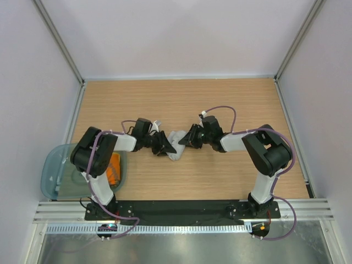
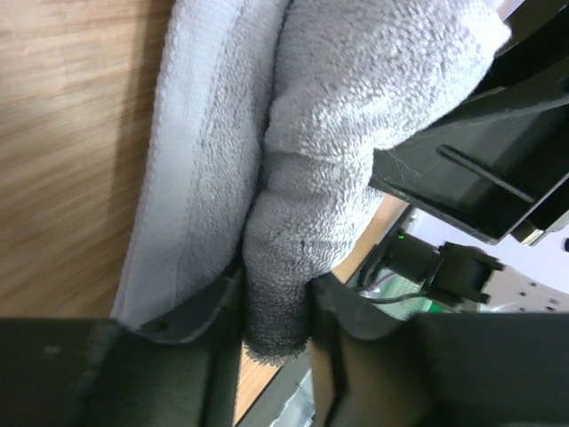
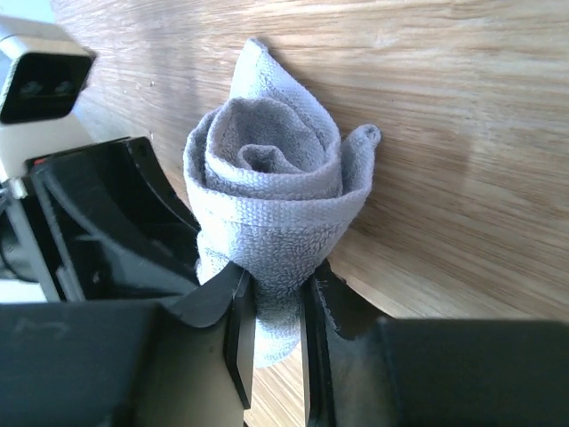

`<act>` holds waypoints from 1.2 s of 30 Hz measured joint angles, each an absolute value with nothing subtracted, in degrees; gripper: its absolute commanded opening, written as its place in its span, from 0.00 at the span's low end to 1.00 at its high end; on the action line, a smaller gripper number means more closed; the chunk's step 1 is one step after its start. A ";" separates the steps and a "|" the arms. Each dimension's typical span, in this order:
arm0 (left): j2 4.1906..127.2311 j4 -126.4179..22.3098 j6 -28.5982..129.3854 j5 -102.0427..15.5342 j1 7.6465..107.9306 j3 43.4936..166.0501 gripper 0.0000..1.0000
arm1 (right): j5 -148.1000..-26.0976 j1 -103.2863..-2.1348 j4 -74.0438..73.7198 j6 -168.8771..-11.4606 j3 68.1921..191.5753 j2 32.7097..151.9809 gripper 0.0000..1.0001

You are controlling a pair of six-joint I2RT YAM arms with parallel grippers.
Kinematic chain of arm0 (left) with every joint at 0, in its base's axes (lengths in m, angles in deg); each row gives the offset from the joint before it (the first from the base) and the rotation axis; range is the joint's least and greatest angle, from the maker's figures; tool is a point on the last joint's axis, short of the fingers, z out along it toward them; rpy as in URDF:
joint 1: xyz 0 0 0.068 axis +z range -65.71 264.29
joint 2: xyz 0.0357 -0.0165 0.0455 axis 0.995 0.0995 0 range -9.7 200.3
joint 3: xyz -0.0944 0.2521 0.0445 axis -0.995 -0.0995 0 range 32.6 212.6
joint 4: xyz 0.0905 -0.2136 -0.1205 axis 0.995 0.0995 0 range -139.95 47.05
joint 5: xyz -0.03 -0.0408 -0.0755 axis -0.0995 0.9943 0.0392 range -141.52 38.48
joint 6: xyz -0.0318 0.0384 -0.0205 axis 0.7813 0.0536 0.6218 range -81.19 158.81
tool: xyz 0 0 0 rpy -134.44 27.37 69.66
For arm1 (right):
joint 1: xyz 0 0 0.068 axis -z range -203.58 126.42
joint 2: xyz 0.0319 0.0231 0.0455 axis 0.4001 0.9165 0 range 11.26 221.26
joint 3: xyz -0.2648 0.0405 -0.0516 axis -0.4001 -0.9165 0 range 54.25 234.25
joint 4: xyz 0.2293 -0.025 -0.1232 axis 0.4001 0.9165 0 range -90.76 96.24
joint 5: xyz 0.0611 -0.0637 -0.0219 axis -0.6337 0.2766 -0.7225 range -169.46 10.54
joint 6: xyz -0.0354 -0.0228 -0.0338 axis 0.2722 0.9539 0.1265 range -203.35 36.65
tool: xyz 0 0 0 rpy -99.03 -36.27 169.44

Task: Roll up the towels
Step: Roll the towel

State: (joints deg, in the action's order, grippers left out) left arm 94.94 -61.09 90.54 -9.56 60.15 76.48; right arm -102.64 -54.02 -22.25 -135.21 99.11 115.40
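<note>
Wooden tabletop (image 1: 220,104), white walls round it, and both arms are meeting mid-table over the grey towel (image 3: 267,178), which is sitting there coiled up like a little rose. So the right gripper (image 3: 274,294) is pinching the far end of the roll, jaws almost closed with cloth squashed between them. Meanwhile the left gripper (image 2: 276,298) is clamping a fold of the same towel from the other side. I think the orange towel (image 1: 114,168) is lying in the teal tub (image 1: 52,170) at the left edge, but the left arm is covering most of it.
</note>
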 measured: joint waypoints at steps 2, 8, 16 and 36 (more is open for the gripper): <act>93.17 -58.27 88.92 -11.75 59.73 76.63 0.42 | -102.29 -54.28 -21.12 -135.30 99.68 115.38 0.13; 85.74 -45.76 82.63 -24.60 55.62 78.73 0.49 | -99.97 -55.05 -12.83 -134.75 103.11 114.37 0.09; 76.63 -32.61 76.35 -50.37 42.86 82.25 0.54 | -96.08 -56.77 1.40 -133.07 108.90 113.15 0.08; 83.08 -36.83 68.05 -67.98 27.25 82.29 0.59 | -95.51 -57.39 12.00 -131.41 113.19 113.15 0.07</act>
